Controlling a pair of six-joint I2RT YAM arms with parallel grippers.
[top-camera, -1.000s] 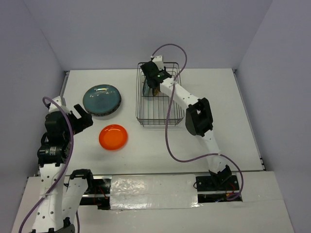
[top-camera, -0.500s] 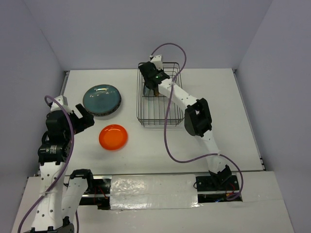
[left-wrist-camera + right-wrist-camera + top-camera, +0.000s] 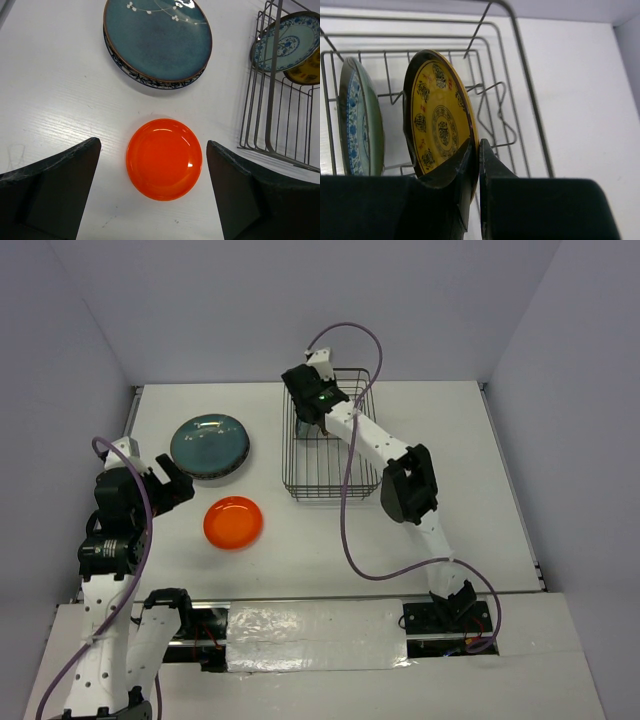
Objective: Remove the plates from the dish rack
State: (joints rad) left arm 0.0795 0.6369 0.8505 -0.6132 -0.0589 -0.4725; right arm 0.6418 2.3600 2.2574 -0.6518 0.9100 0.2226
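The dark wire dish rack [image 3: 335,492] stands at the back middle. My right gripper [image 3: 475,145] is shut on the rim of a small yellow-orange patterned plate [image 3: 437,120] standing upright in the rack [image 3: 520,45]. A white-and-blue floral plate [image 3: 357,120] stands beside it, to the left in the right wrist view. My right gripper [image 3: 312,408] is over the rack's far end. My left gripper [image 3: 152,144] is open above a small plain orange plate [image 3: 164,158] lying on the table [image 3: 233,522]. A dark teal plate [image 3: 209,443] lies left of the rack.
The teal plate [image 3: 157,40] rests on another dark patterned plate [image 3: 145,82]. The rack's near left corner [image 3: 272,100] is right of the orange plate. Grey walls enclose the white table on the back and sides.
My right gripper has closed on the yellow-orange plate and risen slightly. My left arm has barely moved.
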